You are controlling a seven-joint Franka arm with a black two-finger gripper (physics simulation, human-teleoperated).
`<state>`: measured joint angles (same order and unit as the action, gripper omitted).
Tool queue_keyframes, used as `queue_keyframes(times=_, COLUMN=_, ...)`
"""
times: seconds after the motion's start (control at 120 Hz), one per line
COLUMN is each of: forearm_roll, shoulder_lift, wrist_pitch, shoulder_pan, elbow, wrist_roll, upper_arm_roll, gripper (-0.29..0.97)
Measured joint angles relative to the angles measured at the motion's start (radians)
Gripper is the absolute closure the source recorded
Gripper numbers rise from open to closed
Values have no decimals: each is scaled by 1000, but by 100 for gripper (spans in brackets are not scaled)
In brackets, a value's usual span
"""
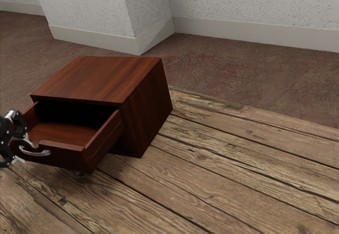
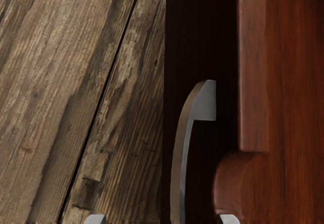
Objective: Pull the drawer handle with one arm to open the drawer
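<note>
Drawer handle (image 1: 36, 151), a curved grey bar, sits at the far lower left of the exterior view on the front of the drawer (image 1: 103, 136). The drawer stands pulled well out of the dark reddish wooden cabinet (image 1: 98, 78), its inside open to view. The black gripper (image 1: 17, 145) is at the exterior view's left edge, right at the handle. In the wrist view the handle (image 2: 190, 117) runs between the two pale fingertips (image 2: 95, 219), which stand wide apart and clear of it, so the gripper is released. The cabinet rests on a weathered plank surface (image 1: 238, 181); beyond lie brown carpet (image 1: 249, 75) and a white wall (image 1: 254, 1).
</note>
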<state>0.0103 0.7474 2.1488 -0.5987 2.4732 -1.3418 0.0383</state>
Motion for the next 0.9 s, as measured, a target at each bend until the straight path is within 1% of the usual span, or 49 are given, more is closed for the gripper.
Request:
queue_keyframes(times=0.067, forearm_roll=-2, shoulder_lift=30, wrist_pitch=-11, shoulder_pan=9, elbow=-16, wrist_roll=1, upper_arm_roll=-1, gripper=44)
queue_keyframes(times=0.133, forearm_roll=-5, shoulder_lift=-4, wrist_pitch=-86, shoulder_pan=89, elbow=-188, wrist_roll=1, upper_arm_roll=-18, gripper=35)
queue_keyframes(times=0.192, forearm_roll=-6, shoulder_lift=-102, wrist_pitch=-192, shoulder_pan=192, elbow=-420, wrist_roll=1, upper_arm_roll=-50, gripper=27)
queue_keyframes(times=0.233, forearm_roll=-6, shoulder_lift=-208, wrist_pitch=-283, shoulder_pan=282, elbow=-619, wrist_roll=1, upper_arm_roll=-75, gripper=22)
queue_keyframes(times=0.258, forearm_roll=-7, shoulder_lift=-260, wrist_pitch=-335, shoulder_pan=331, elbow=-714, wrist_roll=0, upper_arm_roll=-85, gripper=19)
queue_keyframes(times=0.292, forearm_roll=-7, shoulder_lift=-307, wrist_pitch=-396, shoulder_pan=412, elbow=-804, wrist_roll=-4, upper_arm_roll=-96, gripper=17)
queue_keyframes(times=0.333, forearm_roll=-8, shoulder_lift=-340, wrist_pitch=-460, shoulder_pan=517, elbow=-862, wrist_roll=-11, upper_arm_roll=-118, gripper=14)
queue_keyframes(times=0.408, forearm_roll=-8, shoulder_lift=-361, wrist_pitch=-546, shoulder_pan=683, elbow=-855, wrist_roll=-22, upper_arm_roll=-176, gripper=10)
queue_keyframes(times=0.467, forearm_roll=-5, shoulder_lift=-375, wrist_pitch=-585, shoulder_pan=741, elbow=-849, wrist_roll=-30, upper_arm_roll=-197, gripper=7)
queue_keyframes(times=0.533, forearm_roll=-5, shoulder_lift=-401, wrist_pitch=-617, shoulder_pan=762, elbow=-827, wrist_roll=-37, upper_arm_roll=-201, gripper=5)
queue_keyframes(times=0.642, forearm_roll=-29, shoulder_lift=-446, wrist_pitch=-652, shoulder_pan=804, elbow=-822, wrist_roll=-53, upper_arm_roll=-182, gripper=3)
queue_keyframes(times=0.725, forearm_roll=-34, shoulder_lift=-450, wrist_pitch=-662, shoulder_pan=803, elbow=-781, wrist_roll=-65, upper_arm_roll=-185, gripper=2)
queue_keyframes(times=0.9, forearm_roll=-27, shoulder_lift=-438, wrist_pitch=-673, shoulder_pan=803, elbow=-766, wrist_roll=-83, upper_arm_roll=-176, gripper=1)
